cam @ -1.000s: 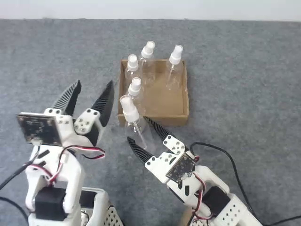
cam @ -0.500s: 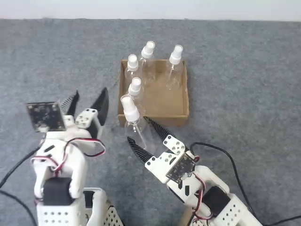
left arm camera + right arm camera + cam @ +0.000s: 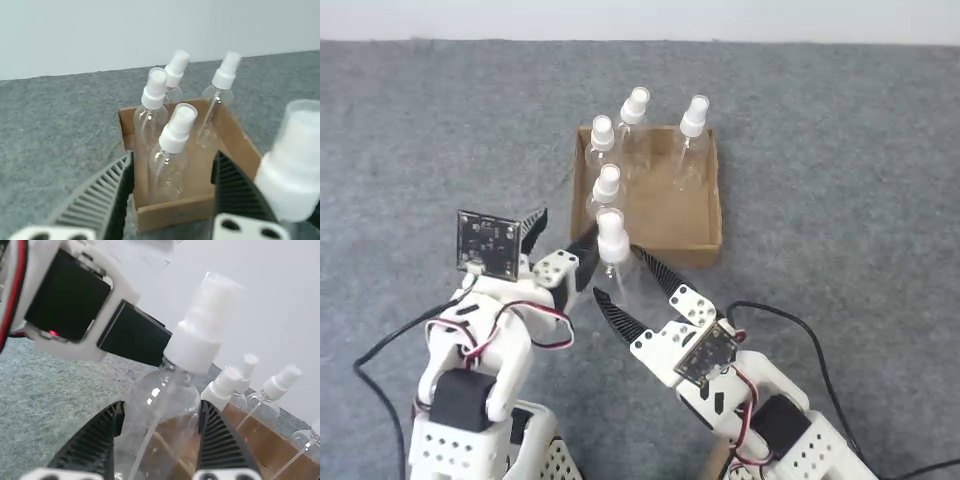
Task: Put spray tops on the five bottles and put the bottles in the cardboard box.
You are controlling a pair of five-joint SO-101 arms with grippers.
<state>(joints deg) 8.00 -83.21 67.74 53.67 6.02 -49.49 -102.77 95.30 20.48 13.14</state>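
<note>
Bottle point(image 3: 616, 262) between right fingers point(image 3: 617, 316)

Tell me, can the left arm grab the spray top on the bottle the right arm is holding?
Probably yes. The left arm's fingers are open right beside the spray top, with nothing between them. The top sits just outside the fingers, though, so the arm would likely need to shift sideways a little first.

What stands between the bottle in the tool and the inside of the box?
The cardboard box's near wall, and right behind it a capped bottle on the box's left side. The right side looks free.
</note>
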